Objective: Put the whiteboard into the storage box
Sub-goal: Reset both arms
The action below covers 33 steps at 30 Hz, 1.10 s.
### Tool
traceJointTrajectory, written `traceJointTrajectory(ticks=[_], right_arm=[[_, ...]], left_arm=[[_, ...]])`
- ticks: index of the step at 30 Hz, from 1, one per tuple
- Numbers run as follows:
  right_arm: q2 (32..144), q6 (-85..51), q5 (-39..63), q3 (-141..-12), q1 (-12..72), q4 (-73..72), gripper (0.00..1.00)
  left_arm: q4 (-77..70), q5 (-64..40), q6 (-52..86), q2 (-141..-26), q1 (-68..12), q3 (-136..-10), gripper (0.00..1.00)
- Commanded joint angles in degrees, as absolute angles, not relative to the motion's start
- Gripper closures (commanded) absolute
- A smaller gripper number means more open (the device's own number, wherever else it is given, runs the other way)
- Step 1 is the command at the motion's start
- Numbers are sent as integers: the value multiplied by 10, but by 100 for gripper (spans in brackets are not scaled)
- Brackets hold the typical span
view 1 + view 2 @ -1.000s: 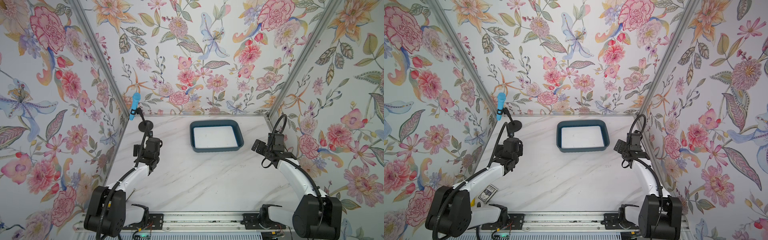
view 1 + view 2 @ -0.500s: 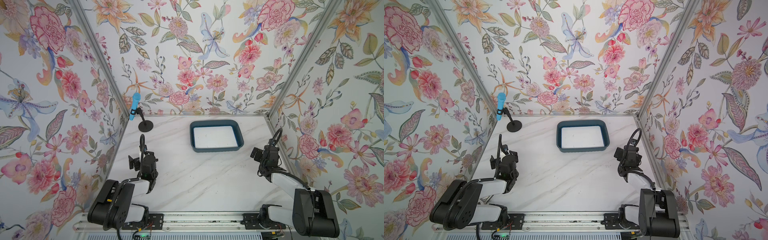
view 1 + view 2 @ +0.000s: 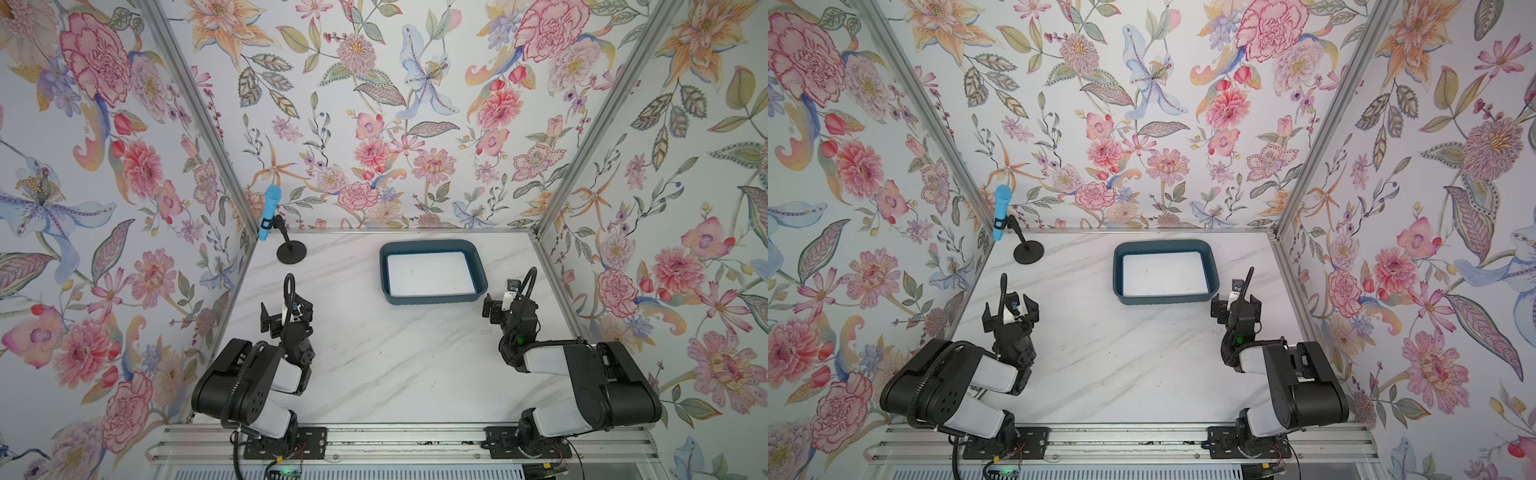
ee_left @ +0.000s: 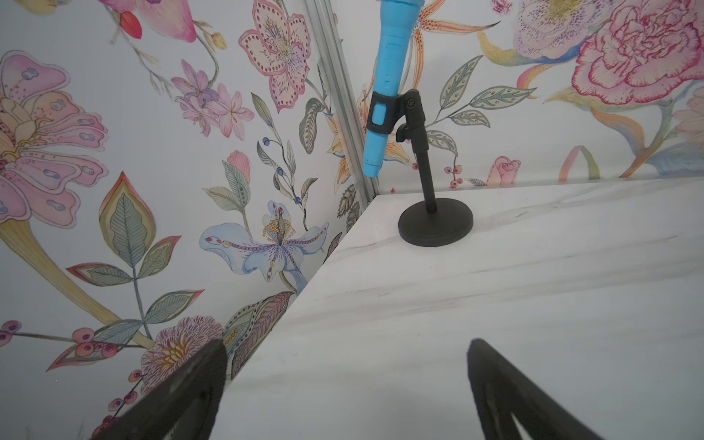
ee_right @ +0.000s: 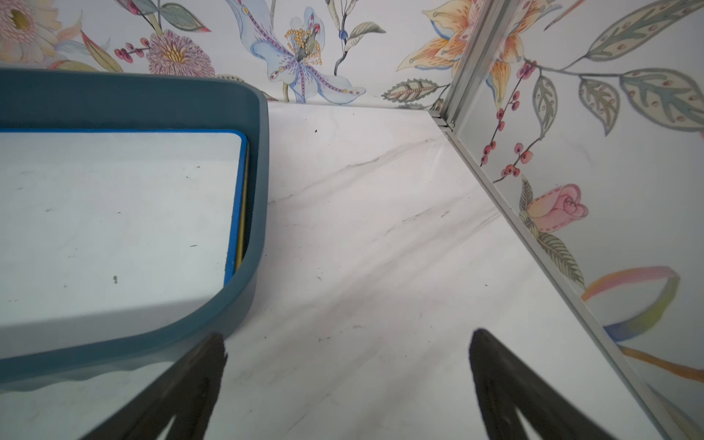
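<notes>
The storage box [image 3: 432, 245] [image 3: 1165, 245], a shallow dark teal bin, stands at the back of the marble table, right of centre. The whiteboard [image 3: 430, 274] [image 3: 1165, 274], white with a blue frame, lies flat inside it. In the right wrist view the box wall [image 5: 259, 171] curves round the whiteboard [image 5: 114, 213], and a yellow edge shows under the blue frame. My left gripper [image 3: 286, 318] [image 3: 1010, 313] [image 4: 346, 343] is open and empty, well to the left of the box. Just off the box's near right corner, my right gripper [image 3: 508, 305] [image 3: 1235, 306] [image 5: 348, 335] is open and empty.
A blue microphone [image 3: 270, 208] [image 4: 384, 87] on a black stand [image 3: 291, 252] stands in the back left corner. Floral walls close the table on three sides. Both arms are folded low near the front rail [image 3: 395, 440].
Both arms have drawn back toward the front and folded low, with their jaws still open. The whiteboard and the box have not moved.
</notes>
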<state>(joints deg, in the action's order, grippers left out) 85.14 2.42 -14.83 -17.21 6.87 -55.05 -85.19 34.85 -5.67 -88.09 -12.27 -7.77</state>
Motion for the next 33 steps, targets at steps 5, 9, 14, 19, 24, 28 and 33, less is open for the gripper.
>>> traceJointTrajectory(ticks=[5, 9, 14, 19, 24, 28, 33], right_arm=[[898, 61, -115, -112, 68, -762, 0], [891, 46, -122, -135, 60, -708, 0], [887, 21, -117, -158, 42, -653, 0], [887, 19, -111, -160, 38, -651, 0], [887, 20, -110, -160, 38, -650, 0], [887, 20, -110, -160, 38, -650, 0], [887, 18, -107, -161, 36, -649, 0]], left_arm=[[-936, 312, -61, -884, -113, -59, 0], [-935, 258, -39, -880, -90, -48, 0], [-1005, 228, -41, -928, -84, -28, 0], [-948, 246, -32, -925, -80, -58, 0], [-953, 247, -33, -926, -79, -57, 0], [-954, 246, -34, -926, -79, -55, 0], [-953, 246, -33, -926, -79, -57, 0]])
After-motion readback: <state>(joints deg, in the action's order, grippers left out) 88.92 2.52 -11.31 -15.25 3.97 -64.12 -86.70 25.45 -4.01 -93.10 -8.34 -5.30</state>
